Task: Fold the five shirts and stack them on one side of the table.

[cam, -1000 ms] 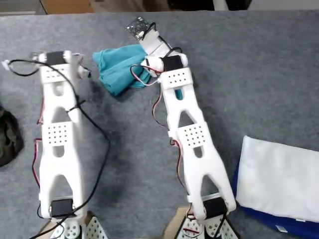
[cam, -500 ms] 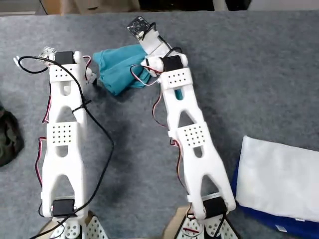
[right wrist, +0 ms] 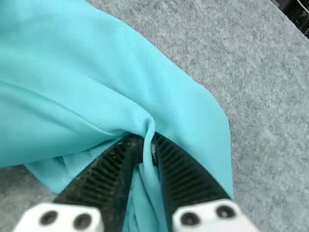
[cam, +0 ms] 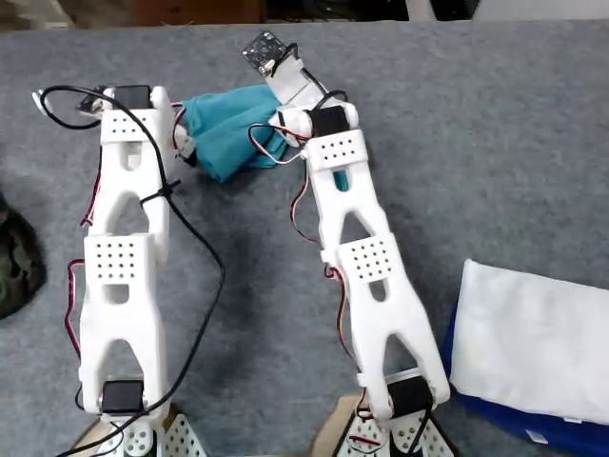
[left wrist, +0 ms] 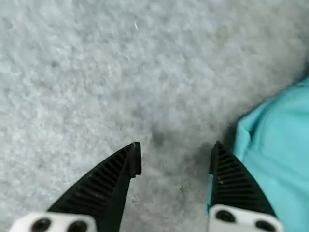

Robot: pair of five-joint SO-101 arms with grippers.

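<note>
The crumpled teal fabric shirt [cam: 226, 133] lies bunched far-centre on the grey felt table [cam: 495, 114], a fold pinched in my right gripper [right wrist: 147, 139]; my left gripper [left wrist: 177, 146] gapes beside its edge, which I should seize squarely before spreading.

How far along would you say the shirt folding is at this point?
Done: a folded white shirt lies on a blue shirt at the edge of the table. In hand: the right gripper shut on the bunched teal shirt, the left gripper open beside it. Remaining: folding it, plus a dark garment.
</note>
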